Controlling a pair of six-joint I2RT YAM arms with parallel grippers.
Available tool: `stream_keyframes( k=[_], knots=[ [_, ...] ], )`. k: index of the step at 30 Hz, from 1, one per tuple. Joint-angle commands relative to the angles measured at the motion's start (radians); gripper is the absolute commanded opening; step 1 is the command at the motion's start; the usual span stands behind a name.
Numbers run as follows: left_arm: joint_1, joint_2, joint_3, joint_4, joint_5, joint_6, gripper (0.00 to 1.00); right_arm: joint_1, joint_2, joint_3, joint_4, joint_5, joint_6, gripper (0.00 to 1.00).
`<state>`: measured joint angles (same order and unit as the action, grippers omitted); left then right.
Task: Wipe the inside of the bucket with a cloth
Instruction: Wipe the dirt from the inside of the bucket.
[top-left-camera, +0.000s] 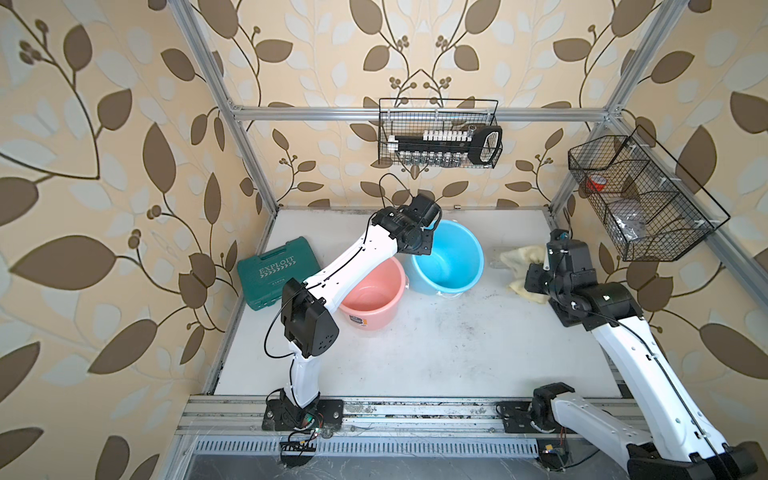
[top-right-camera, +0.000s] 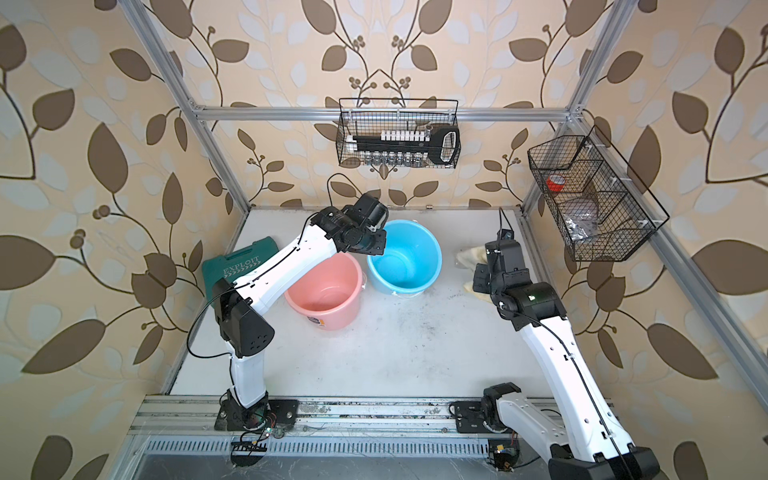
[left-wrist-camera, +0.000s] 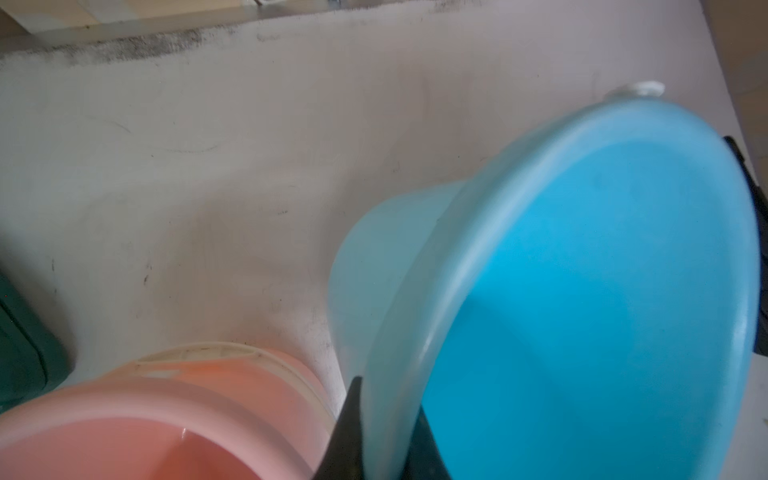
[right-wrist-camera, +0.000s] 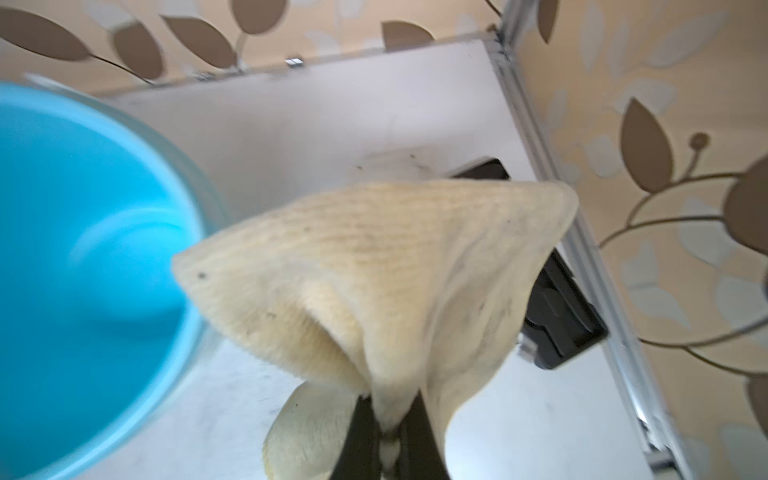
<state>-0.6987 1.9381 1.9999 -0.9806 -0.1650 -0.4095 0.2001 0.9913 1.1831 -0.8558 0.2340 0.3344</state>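
Cloth (right-wrist-camera: 374, 270): pale yellow terry, grey-specked. My right gripper (right-wrist-camera: 388, 415) is clenched on one gathered fold, and only the right wrist view shows that pinch. In both top views the wrist covers it. I see just cloth (top-left-camera: 515, 255) edges on either side, at the far right of the table (top-left-camera: 436, 353). It lies right of the blue bucket (top-left-camera: 457, 257) and apart from it. I cannot tell whether it clears the table.

Blue bucket: mouth up, far centre. The left wrist view alone shows my left gripper (left-wrist-camera: 387, 395) clamped on its rim, one finger outside the wall and one inside.

Pink bucket (top-left-camera: 365, 299): just left of and nearer than the blue one. The sticker on its near outer wall is unreadable.

Green tool case (top-left-camera: 278, 272): left of the pink bucket. The lid is lettered EXPLOIT above a row of chevrons, and the smaller line below is illegible.

Far wire basket (top-left-camera: 384, 124): holds a socket rack (top-left-camera: 440, 139).

Right wire basket (top-left-camera: 665, 232): holds a red roll (top-left-camera: 597, 183).
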Motion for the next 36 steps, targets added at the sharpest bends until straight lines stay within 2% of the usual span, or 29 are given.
stream_keyframes(
  k=[1,4,9,13,17,21,28,31,36],
  knots=[
    [0.003,-0.076,-0.020,0.078,0.070,0.005,0.00,0.002,0.081,0.130,0.123,-0.300,0.021,0.00],
    [0.003,-0.068,-0.023,0.079,0.110,0.006,0.00,0.011,0.167,0.185,0.150,-0.388,0.036,0.00],
    [0.004,-0.085,-0.070,0.135,0.175,-0.006,0.00,0.061,0.269,0.200,0.217,-0.423,0.039,0.00],
    [0.003,-0.103,-0.113,0.204,0.253,-0.030,0.00,0.127,0.344,0.185,0.244,-0.374,0.042,0.00],
    [0.004,-0.075,-0.075,0.170,0.290,-0.053,0.00,0.165,0.405,0.143,0.301,-0.314,0.076,0.00],
    [0.004,-0.084,-0.089,0.194,0.350,-0.089,0.00,0.174,0.489,0.133,0.297,-0.254,0.107,0.00],
    [0.002,-0.118,-0.136,0.235,0.448,-0.133,0.00,0.175,0.552,0.103,0.351,-0.153,0.147,0.00],
    [-0.001,-0.133,-0.164,0.258,0.455,-0.134,0.00,0.175,0.568,0.104,0.406,-0.212,0.166,0.00],
    [-0.001,-0.136,-0.166,0.267,0.453,-0.141,0.00,0.199,0.590,0.122,0.500,-0.415,0.140,0.00]
  ],
)
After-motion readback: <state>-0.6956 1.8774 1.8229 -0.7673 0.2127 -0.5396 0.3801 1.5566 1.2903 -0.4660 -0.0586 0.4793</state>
